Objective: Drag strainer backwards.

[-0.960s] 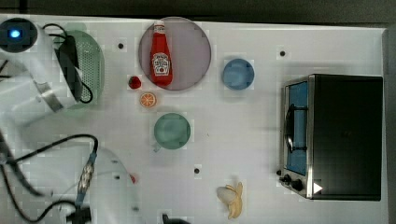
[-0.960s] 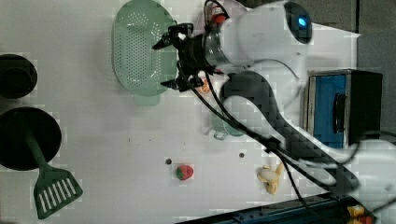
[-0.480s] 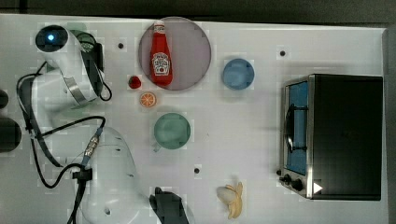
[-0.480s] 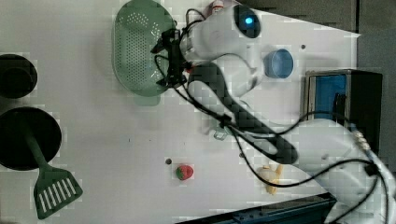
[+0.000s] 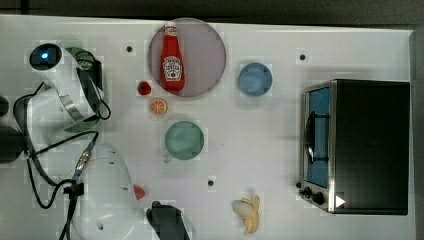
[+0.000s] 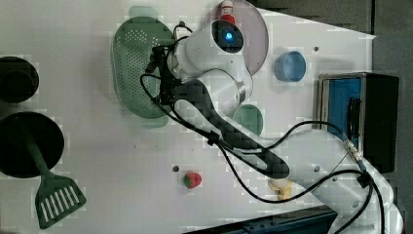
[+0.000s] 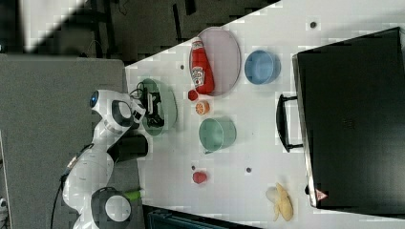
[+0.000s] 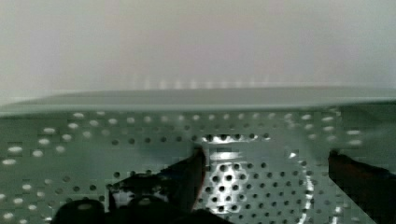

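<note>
1. In the top view, the strainer (image 5: 75, 50) is seen near the top view's left edge of the white table (image 5: 280, 150), largely covered by the arm bent over it. A ketchup bottle (image 5: 171, 64) is laid on a round plate (image 5: 205, 55); a blue bowl (image 5: 255, 79), a green cup (image 5: 184, 140), an orange slice (image 5: 158, 106), a banana (image 5: 248, 212) and a toaster oven (image 5: 360, 145) are spread across the rest.

2. In the left view, the gripper (image 6: 158, 73) is held over the inside of the strainer (image 6: 131, 68), at the side nearer the plate. A black pan (image 6: 24, 144) and a green spatula (image 6: 53, 200) are placed on the left view's left, well apart from the strainer.

3. In the right view, the strainer (image 7: 167, 102) is found at the table's edge, just beside the robot's wrist, with the gripper (image 7: 154, 110) lowered into it.

4. In the wrist view, the perforated floor of the strainer (image 8: 252, 186) is shown close up, its rim beyond. The two dark fingertips (image 8: 187, 175) are spread wide apart above the holes, nothing being held between them.
</note>
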{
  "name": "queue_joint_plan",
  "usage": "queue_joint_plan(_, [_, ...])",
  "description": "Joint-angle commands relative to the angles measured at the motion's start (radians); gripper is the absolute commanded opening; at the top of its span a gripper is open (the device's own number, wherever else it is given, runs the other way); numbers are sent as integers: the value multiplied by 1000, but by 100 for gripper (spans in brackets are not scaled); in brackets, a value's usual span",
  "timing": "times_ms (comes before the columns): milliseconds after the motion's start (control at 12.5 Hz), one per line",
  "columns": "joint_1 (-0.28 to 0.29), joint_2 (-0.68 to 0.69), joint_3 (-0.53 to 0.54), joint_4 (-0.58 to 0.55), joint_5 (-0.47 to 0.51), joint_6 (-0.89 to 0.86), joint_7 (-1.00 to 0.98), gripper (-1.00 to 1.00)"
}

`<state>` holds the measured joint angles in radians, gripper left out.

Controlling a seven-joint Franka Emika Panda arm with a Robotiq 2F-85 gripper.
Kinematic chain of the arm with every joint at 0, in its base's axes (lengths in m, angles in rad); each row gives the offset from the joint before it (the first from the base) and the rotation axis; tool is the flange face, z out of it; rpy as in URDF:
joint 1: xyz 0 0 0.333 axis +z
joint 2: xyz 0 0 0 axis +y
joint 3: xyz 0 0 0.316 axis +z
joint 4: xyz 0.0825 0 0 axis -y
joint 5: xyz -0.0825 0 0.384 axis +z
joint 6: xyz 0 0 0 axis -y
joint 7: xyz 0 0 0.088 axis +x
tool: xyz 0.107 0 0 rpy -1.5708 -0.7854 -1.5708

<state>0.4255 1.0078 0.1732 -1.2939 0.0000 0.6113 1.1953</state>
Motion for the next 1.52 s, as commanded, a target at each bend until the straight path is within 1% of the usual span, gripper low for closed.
queue_joint_plan(80, [43, -69, 7, -40, 3, -4, 46, 100])
queue_joint_plan(480, [65, -188, 2, -236, 7, 22, 46, 100])
queue_joint_plan(960, [106, -302, 2, -467, 25, 196, 47, 100])
queue_joint_plan(1280, [138, -364, 3, -568, 41, 211, 46, 100])
queue_joint_plan(1520, [165, -400, 3, -625, 75, 233, 46, 100])
